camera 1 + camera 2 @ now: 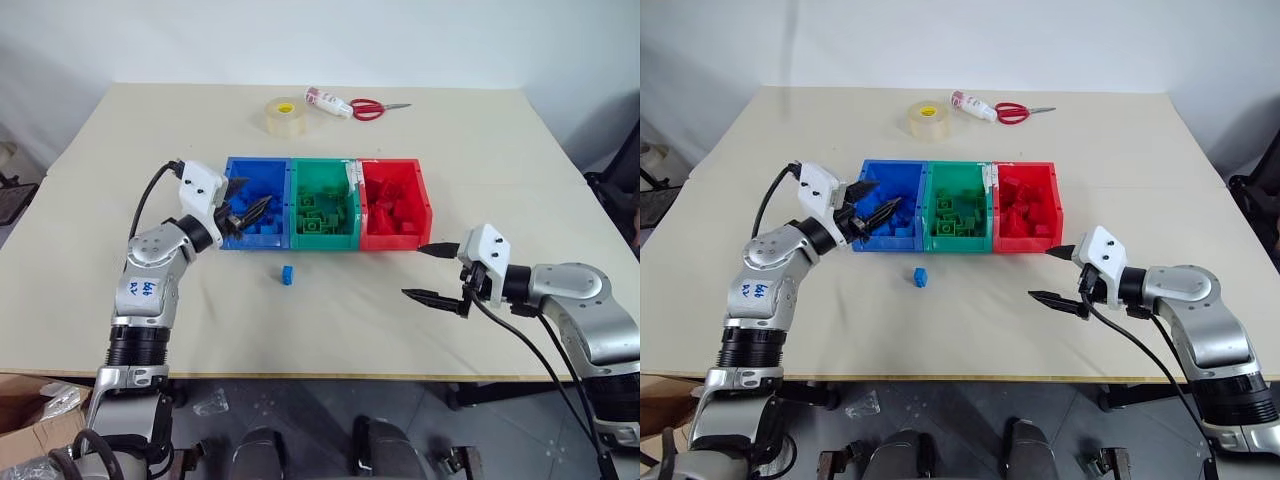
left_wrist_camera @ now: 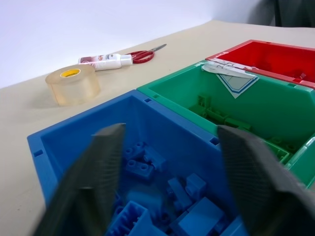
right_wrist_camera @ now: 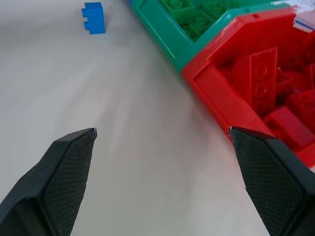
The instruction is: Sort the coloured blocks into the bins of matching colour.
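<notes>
Two pairs of fingers, both spread apart and empty. The left gripper (image 1: pixel 247 210) hangs over the blue bin (image 2: pixel 74 142), its fingers (image 2: pixel 93 177) framing the blue bricks piled inside. The right gripper (image 1: pixel 432 270) hovers above the table (image 1: pixel 120 130), just beside the red bin (image 3: pixel 216 83). Between the two bins sits the green bin (image 1: pixel 322 203), all three holding bricks of their own colour. One blue block (image 1: pixel 287 274) lies alone on the table in front of the bins. It is judged light, rigid and smooth-sided; a pinch across two opposite flat walls should hold better than one over the studs. A tape roll (image 1: pixel 284 116), a glue bottle (image 1: pixel 328 101) and scissors (image 1: pixel 372 108) lie well behind.
</notes>
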Controlling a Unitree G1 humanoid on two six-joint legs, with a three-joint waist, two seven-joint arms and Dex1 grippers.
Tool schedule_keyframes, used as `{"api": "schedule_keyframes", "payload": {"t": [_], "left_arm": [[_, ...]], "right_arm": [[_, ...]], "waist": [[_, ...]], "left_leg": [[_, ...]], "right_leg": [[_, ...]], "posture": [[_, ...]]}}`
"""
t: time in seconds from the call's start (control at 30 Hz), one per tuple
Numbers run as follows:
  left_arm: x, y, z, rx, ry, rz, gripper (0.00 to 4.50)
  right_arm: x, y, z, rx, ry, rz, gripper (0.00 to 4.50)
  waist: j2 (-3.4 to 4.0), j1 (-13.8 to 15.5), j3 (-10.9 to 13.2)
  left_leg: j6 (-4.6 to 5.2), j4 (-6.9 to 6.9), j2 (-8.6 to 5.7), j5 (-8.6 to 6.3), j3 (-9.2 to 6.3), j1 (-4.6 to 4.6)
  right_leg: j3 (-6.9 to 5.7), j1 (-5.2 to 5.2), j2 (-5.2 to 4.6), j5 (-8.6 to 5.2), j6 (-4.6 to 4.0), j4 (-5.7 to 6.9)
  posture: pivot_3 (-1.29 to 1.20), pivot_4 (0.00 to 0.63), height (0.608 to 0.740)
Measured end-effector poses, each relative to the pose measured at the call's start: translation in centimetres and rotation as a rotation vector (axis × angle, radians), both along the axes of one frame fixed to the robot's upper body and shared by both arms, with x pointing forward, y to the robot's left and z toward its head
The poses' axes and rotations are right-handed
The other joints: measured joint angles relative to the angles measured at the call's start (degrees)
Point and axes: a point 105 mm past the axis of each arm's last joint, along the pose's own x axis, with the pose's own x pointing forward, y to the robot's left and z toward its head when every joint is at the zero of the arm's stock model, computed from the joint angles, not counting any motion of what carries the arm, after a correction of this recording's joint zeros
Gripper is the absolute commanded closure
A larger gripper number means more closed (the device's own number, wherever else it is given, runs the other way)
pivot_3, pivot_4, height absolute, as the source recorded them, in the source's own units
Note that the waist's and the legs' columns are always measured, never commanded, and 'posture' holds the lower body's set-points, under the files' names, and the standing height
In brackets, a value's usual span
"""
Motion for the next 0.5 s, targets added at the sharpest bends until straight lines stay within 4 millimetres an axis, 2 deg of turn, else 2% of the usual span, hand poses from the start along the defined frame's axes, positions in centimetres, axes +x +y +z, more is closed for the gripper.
{"api": "schedule_keyframes", "payload": {"t": [0.03,0.13,0.33,0.4,0.5], "left_arm": [[0.0,0.1,0.1,0.004,-0.003,-0.001,0.02],[-0.4,0.4,-0.2,0.037,0.006,-0.025,0.02],[-2.7,1.3,-2.5,0.117,0.087,-0.142,0.02],[-5.3,2.5,-3.1,0.177,0.128,-0.23,0.02],[-7.9,4.8,-4.5,0.217,0.221,-0.273,0.02]], "right_arm": [[0.0,0.1,-0.1,-0.001,0.003,0.004,0.0],[0.2,0.2,0.2,0.003,-0.008,0.012,0.0],[0.3,0.1,0.2,0.005,-0.008,0.031,0.0],[0.0,-0.1,0.2,0.011,-0.005,0.055,0.0],[-0.3,-0.5,-0.4,0.017,0.024,0.063,0.0]], "waist": [[0.0,0.0,0.0],[0.0,-0.1,0.0],[0.0,-0.2,0.0],[0.0,-0.2,0.0],[0.01,-0.4,0.0]], "left_leg": [[0.0,0.0,0.0,0.0,0.0,0.0],[0.0,-0.02,0.0,0.0,0.0,0.01],[0.0,-0.02,0.02,0.0,0.01,0.02],[-0.04,-0.03,0.02,-0.07,0.01,0.01],[-0.05,-0.07,0.08,-0.07,0.05,0.02]], "right_leg": [[0.0,0.0,0.0,0.0,0.0,0.0],[0.0,-0.01,0.01,0.0,0.0,0.01],[0.0,-0.02,0.01,0.0,0.0,0.01],[0.01,-0.02,0.0,0.0,-0.01,0.01],[0.01,-0.07,0.03,-0.01,-0.02,-0.02]], "posture": [[0.0,0.15,0.74],[0.0,0.15,0.74],[0.0,0.15,0.74],[0.0,0.15,0.74],[0.0,0.15,0.74]]}}
